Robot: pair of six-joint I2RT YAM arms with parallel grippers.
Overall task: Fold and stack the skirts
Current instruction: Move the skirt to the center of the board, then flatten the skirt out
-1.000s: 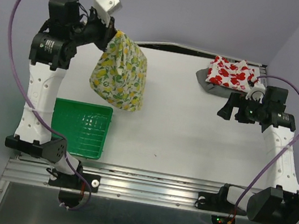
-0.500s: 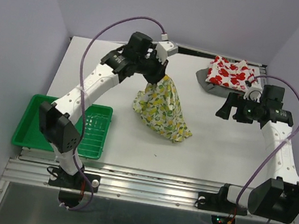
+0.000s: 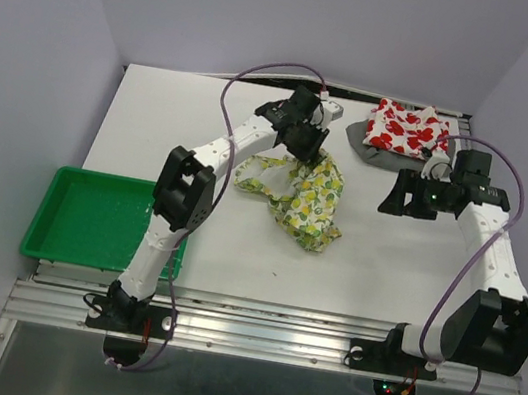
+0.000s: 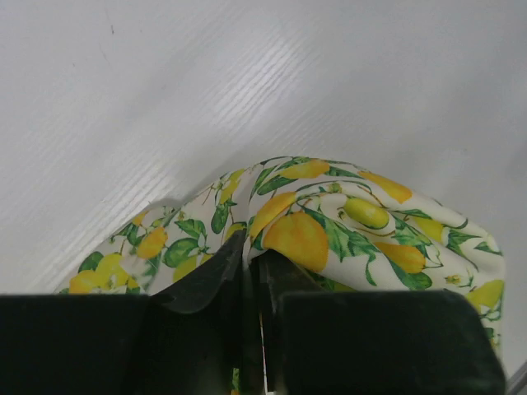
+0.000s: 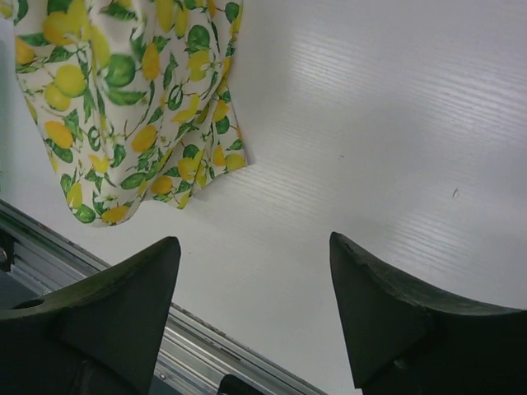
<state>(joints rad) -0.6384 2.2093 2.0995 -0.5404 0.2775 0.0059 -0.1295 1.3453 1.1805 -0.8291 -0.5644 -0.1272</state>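
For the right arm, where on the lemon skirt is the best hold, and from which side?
Probably the near-right corner of the lemon skirt, approached from the right. That edge lies flat and free, facing the open right gripper, clear of the left gripper.

Bright, even light from above; shadows on the surface (image 3: 384, 268) are faint and soft. The near fingers (image 4: 198, 288) look dark, perhaps slightly blurred.

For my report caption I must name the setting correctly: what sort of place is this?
Most likely a robotics lab test cell, not a home: two arms bolted to a metal rail, a white table boxed in by plain walls, and a lemon skirt as practice material.
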